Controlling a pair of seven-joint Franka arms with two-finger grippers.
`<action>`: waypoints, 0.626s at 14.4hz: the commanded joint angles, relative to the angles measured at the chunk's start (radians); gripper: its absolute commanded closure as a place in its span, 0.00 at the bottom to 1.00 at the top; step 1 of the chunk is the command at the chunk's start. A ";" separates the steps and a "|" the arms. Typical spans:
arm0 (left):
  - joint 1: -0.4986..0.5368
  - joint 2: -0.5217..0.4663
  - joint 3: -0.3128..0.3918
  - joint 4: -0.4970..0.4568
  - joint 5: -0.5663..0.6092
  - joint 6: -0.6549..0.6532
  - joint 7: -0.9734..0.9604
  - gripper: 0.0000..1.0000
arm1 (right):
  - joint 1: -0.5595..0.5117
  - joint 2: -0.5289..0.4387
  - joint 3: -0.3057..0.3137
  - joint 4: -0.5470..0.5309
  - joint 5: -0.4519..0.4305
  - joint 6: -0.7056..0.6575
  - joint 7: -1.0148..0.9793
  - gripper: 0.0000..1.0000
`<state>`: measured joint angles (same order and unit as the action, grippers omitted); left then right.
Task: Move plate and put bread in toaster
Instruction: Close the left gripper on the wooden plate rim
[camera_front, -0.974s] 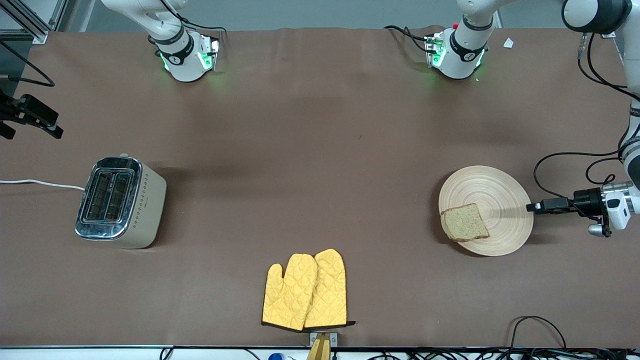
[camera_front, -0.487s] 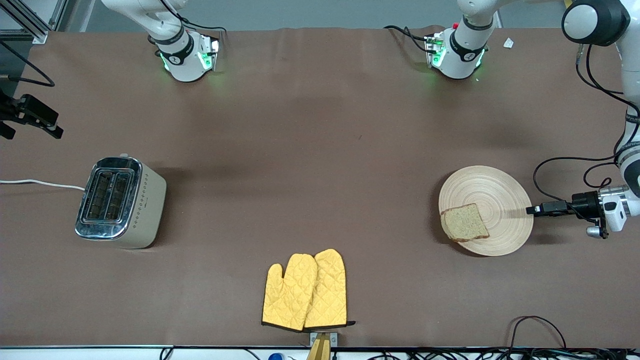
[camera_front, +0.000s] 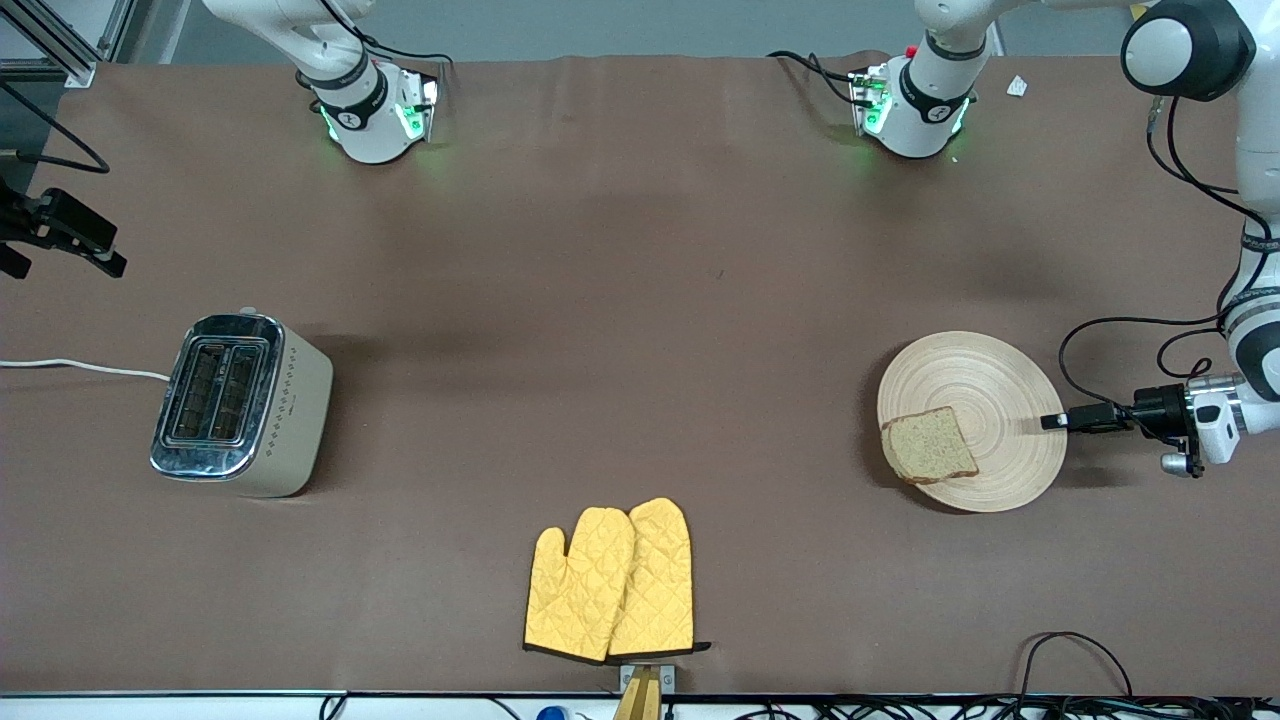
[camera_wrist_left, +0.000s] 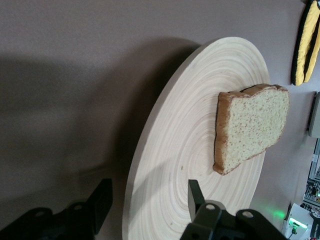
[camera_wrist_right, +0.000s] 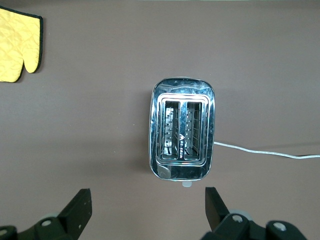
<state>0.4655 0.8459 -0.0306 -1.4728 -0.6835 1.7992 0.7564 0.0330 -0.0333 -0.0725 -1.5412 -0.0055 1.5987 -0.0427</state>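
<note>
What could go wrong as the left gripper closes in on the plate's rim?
1. The left gripper, open, straddles the plate rim at one edge; gripped there, the wide plate may tilt or slip.
2. The bread lies loose near the plate's other edge, overhanging the rim; any tilt could slide it off.
3. The right gripper waits open over the toaster, so a dropped slice would stall the handoff.

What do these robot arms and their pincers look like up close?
Both arms are glossy white with black joint bands, green lights glowing at their bases, and black cables looped alongside. The left gripper and right gripper each have two flat, matte black fingers on dark mounts.
</note>
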 joint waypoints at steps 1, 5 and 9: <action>0.004 0.012 -0.002 0.019 -0.014 0.000 0.037 0.52 | -0.004 -0.020 0.007 -0.020 0.004 0.003 0.014 0.00; 0.005 0.013 -0.003 0.019 -0.014 0.000 0.058 0.74 | -0.004 -0.020 0.007 -0.020 0.004 0.003 0.014 0.00; 0.005 0.013 -0.005 0.020 -0.016 0.000 0.104 0.94 | -0.004 -0.020 0.007 -0.020 0.004 0.001 0.015 0.00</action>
<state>0.4672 0.8472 -0.0307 -1.4717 -0.6869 1.7994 0.8309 0.0330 -0.0333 -0.0725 -1.5413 -0.0055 1.5987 -0.0427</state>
